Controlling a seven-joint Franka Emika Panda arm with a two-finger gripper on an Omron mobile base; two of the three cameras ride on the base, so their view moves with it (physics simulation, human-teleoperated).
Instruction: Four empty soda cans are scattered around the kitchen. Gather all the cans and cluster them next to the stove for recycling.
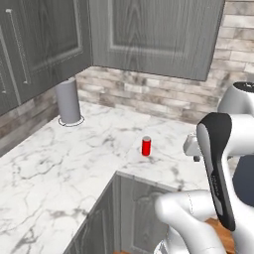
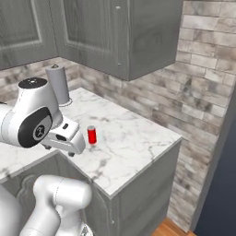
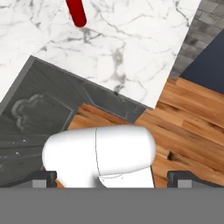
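Note:
One red soda can [image 1: 146, 146] stands upright on the white marble counter [image 1: 74, 158], near the inner corner of its front edge. It also appears in the right base view as a soda can [image 2: 92, 135] and at the top of the hand view as a soda can [image 3: 76, 12]. My gripper [image 2: 59, 150] hangs over the counter's front edge, a short way from the can on the robot's side, pointing down. Its fingertips [image 3: 43, 177] stand wide apart, open, with nothing held. The hand is partly hidden behind my arm at gripper [image 1: 193, 155]. The stove is out of view.
A grey paper towel roll [image 1: 68, 101] stands at the back of the counter corner. Grey wall cabinets [image 1: 154, 34] hang above over a brick wall. Grey base cabinet doors [image 3: 39, 109] and wood floor [image 3: 192, 127] lie below the counter's edge; the counter ends at the right [image 2: 177, 138].

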